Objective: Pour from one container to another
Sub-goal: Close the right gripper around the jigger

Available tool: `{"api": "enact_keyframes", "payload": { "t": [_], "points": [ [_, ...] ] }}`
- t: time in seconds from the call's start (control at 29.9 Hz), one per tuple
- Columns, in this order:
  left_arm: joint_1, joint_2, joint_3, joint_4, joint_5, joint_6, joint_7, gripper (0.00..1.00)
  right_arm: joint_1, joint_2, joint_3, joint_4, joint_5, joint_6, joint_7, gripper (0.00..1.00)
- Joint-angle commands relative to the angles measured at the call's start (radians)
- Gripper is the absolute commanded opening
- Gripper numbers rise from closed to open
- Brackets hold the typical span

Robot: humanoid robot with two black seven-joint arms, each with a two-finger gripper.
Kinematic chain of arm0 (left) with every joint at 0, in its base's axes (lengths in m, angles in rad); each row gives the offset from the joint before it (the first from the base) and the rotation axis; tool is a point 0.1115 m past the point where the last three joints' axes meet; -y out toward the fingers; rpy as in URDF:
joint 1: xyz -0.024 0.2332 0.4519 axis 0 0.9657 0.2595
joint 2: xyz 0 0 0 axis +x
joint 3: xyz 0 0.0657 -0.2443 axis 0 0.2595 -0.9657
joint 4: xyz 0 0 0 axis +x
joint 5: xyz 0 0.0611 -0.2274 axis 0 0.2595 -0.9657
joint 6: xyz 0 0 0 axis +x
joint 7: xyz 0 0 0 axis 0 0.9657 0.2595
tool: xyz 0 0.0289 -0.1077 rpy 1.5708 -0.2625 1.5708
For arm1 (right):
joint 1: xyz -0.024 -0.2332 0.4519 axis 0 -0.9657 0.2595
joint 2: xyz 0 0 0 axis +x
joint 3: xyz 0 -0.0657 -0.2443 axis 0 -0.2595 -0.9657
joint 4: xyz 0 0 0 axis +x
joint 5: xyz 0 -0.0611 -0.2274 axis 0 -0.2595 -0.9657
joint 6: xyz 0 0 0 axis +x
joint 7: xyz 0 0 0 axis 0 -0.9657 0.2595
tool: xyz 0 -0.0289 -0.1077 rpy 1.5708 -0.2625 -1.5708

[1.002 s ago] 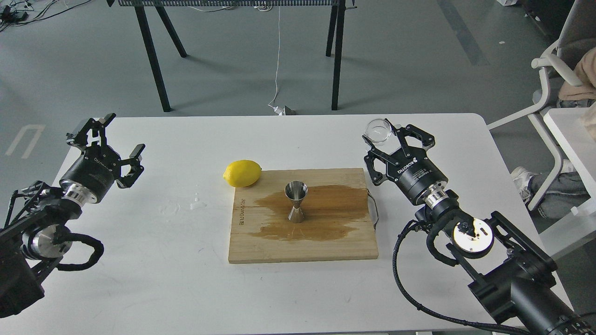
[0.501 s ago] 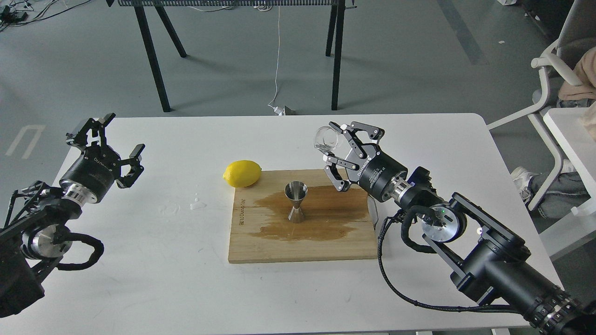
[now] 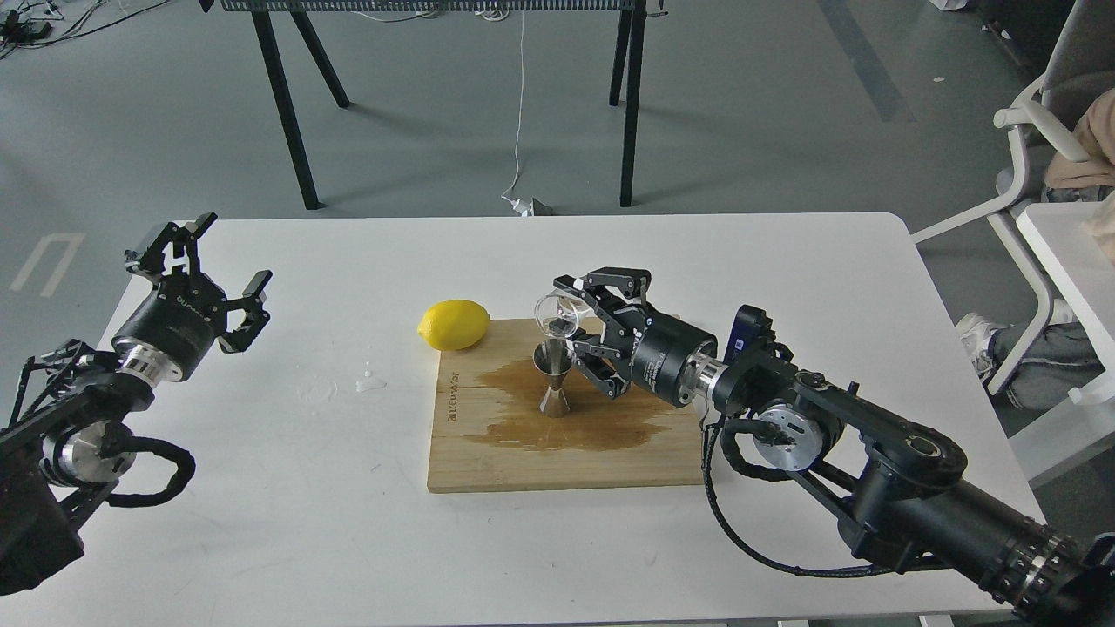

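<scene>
A tiny clear cup (image 3: 555,313) hangs tipped on its side just above the mouth of the steel jigger (image 3: 554,378), with my right gripper (image 3: 571,318) shut on it. The jigger stands upright on a wooden board (image 3: 488,453), in the middle of a dark wet stain (image 3: 610,418). Whether liquid is falling from the cup cannot be made out. My left gripper (image 3: 209,261) is open and empty, held above the table's far left, well away from the board.
A lemon (image 3: 453,324) lies at the board's back left corner. Small drops of spilled water (image 3: 370,380) sit on the white table (image 3: 261,522) left of the board. A chair (image 3: 1037,157) and a second table stand off to the right.
My right arm has swung left from the table's right side, carrying the clear cup over the board to the jigger and tipping it. The left arm has not moved.
</scene>
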Motion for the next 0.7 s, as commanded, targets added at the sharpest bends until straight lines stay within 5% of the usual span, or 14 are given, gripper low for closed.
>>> {"api": "enact_keyframes", "payload": {
  "t": [0.0, 0.67],
  "points": [
    [0.0, 0.0, 0.001, 0.0, 0.0, 0.0, 0.0, 0.94, 0.013, -0.002, -0.023, 0.0, -0.037, -0.017, 0.0, 0.38],
    [0.006, 0.0, 0.001, 0.001, 0.0, 0.0, 0.0, 0.94, 0.114, -0.11, -0.188, 0.077, -0.061, -0.074, 0.0, 0.38]
  ]
}}
